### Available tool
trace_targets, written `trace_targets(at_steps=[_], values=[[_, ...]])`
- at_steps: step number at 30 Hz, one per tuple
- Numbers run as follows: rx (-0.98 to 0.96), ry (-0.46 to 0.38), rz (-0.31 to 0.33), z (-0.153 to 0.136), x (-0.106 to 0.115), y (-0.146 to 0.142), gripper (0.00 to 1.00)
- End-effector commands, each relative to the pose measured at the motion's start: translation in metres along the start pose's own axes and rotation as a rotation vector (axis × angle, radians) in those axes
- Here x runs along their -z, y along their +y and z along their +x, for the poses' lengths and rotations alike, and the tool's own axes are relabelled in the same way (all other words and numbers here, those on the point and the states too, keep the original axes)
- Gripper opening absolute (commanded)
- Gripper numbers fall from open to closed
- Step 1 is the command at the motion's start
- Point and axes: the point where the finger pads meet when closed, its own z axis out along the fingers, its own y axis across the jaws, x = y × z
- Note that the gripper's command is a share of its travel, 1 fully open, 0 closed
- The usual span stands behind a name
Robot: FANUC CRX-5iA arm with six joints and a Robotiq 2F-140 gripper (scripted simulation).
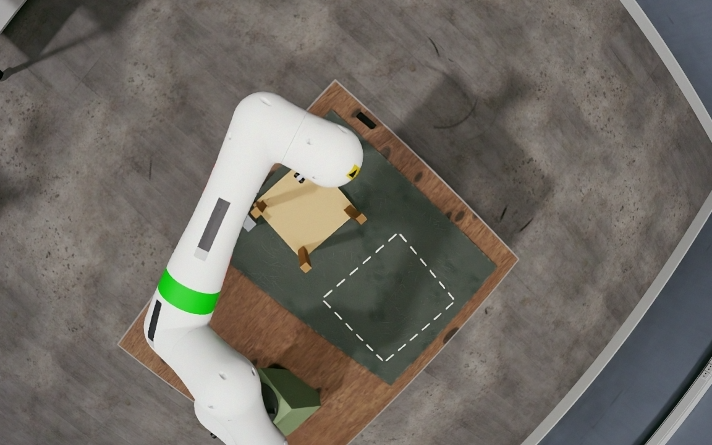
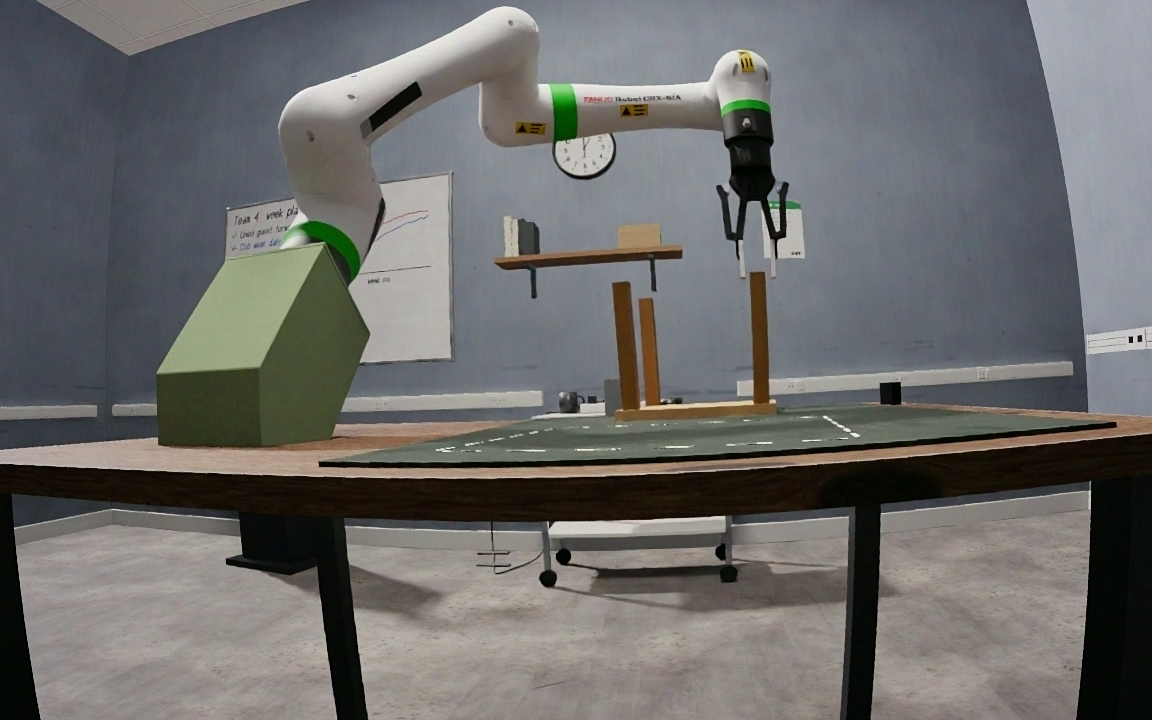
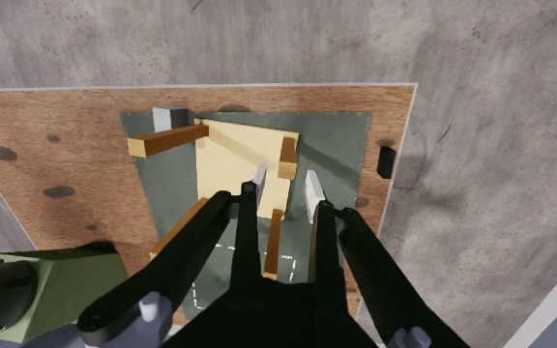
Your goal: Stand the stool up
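The wooden stool (image 1: 303, 212) (image 2: 696, 410) lies upside down on the green mat, its pale seat flat on the mat and its legs pointing straight up. It stands outside the dashed rectangle (image 1: 389, 296), by its upper-left side in the overhead view. My gripper (image 2: 755, 268) hangs straight down over one leg (image 2: 757, 335). Its fingers are partly closed with a gap wider than the leg. The tips sit level with the leg's top, one on each side (image 3: 285, 181), not touching it. In the overhead view the arm hides most of the gripper.
The arm's green base block (image 2: 258, 353) stands at one end of the wooden table. A small black block (image 1: 366, 120) lies at the far table corner. A small grey block (image 3: 169, 117) sits by one stool leg at the mat's edge.
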Motion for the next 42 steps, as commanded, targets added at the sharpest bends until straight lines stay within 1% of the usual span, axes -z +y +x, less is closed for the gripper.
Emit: trace_targets(at_steps=[1, 9, 11, 18, 23, 26, 35, 36, 42], values=[[0.000, 0.000, -0.002, 0.000, -0.007, 0.000, 0.38], [0.000, 0.000, -0.002, 0.000, -0.034, 0.001, 0.38], [0.000, 0.000, -0.002, 0.000, -0.034, 0.001, 0.38], [0.000, 0.000, -0.002, 0.000, -0.060, 0.001, 0.38], [0.000, 0.000, -0.002, 0.000, -0.074, 0.001, 0.38], [0.000, 0.000, -0.002, 0.000, -0.079, 0.001, 0.38], [0.000, 0.000, -0.002, 0.000, -0.083, 0.001, 0.38], [0.000, 0.000, -0.002, 0.000, -0.083, 0.001, 0.10], [0.000, 0.000, -0.002, 0.000, -0.083, 0.001, 0.10]])
